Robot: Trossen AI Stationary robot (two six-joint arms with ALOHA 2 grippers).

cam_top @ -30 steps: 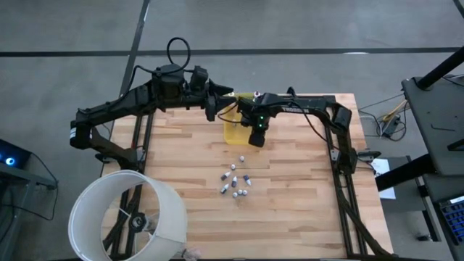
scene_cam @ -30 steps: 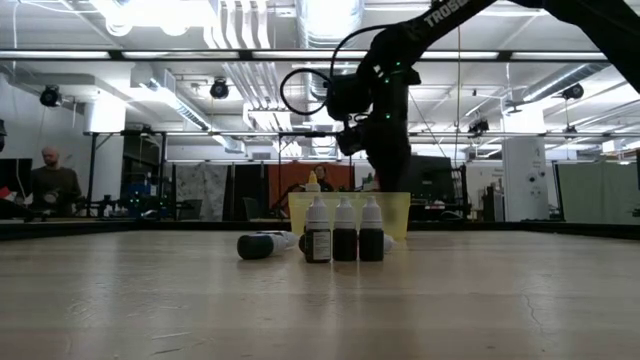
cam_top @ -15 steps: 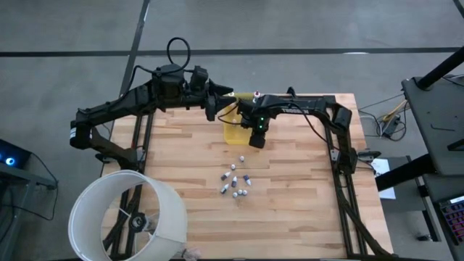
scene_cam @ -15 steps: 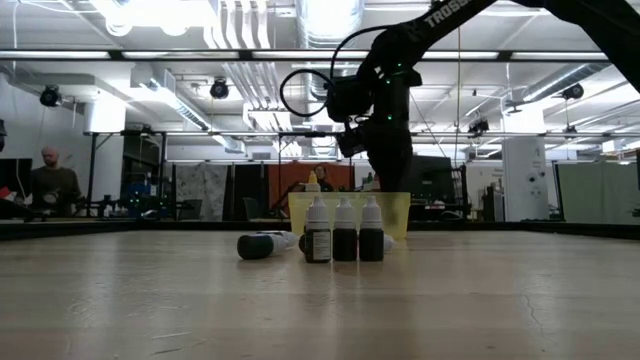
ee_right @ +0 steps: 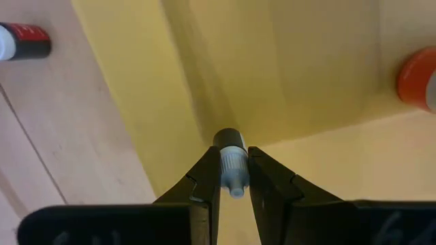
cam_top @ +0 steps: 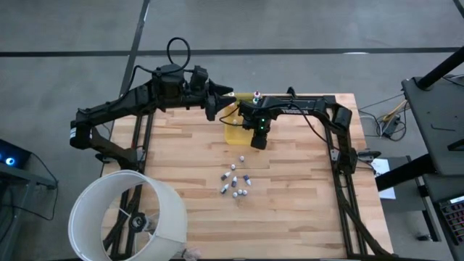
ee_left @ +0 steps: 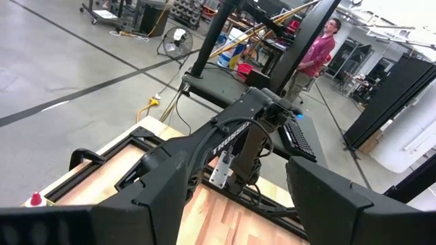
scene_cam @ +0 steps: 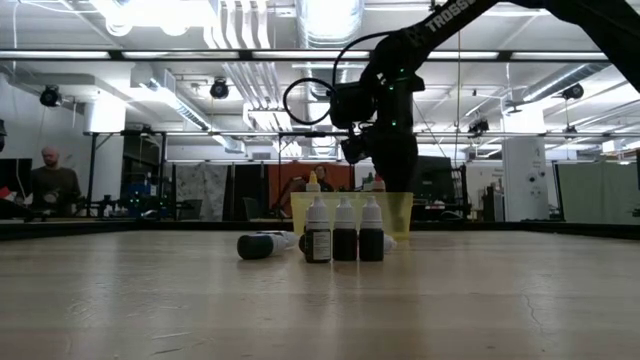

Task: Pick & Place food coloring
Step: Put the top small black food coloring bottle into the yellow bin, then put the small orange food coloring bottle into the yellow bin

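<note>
From overhead, one camera looks straight down on the whole wooden counter (cam_top: 290,188) and both arms. A second sits at counter height, facing level across the boards into the hall; both take in the yellow tray (cam_top: 235,130) and the small bottles (scene_cam: 344,240). The left wrist camera faces out across the counter's far edge toward the room, catching the other arm. The right wrist camera looks closely down into the tray past its own pincer (ee_right: 231,178).
</note>
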